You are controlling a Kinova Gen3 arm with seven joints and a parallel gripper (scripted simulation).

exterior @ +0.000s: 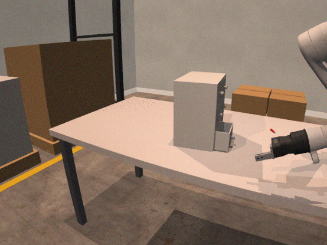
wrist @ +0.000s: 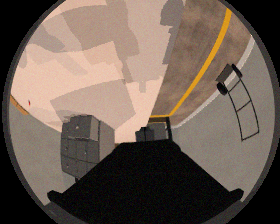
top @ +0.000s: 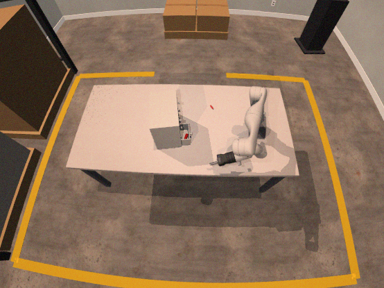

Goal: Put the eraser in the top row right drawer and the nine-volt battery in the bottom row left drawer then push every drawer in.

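The grey chest (top: 166, 137) (exterior: 193, 113) (wrist: 106, 145) stands upright on the table, its fronts facing the arm. Its bottom-row left drawer (top: 187, 142) (exterior: 222, 141) (wrist: 80, 127) is pulled partly out and looks level. A red block (top: 186, 136) lies inside this drawer; it looks like the nine-volt battery, but is too small to be sure. The other drawers look pushed in. The eraser is not seen. My gripper (top: 211, 163) (exterior: 256, 157) is shut and empty, above the table, to the front and left of the chest, clear of the open drawer.
A small red stick with a pale end (top: 211, 107) (exterior: 272, 130) (wrist: 29, 103) lies on the table (top: 114, 119) (exterior: 133, 124), off the chest's front right side. The near table edge runs close beside my gripper. Cardboard boxes (top: 196, 21) (exterior: 268, 101) stand beyond the table.
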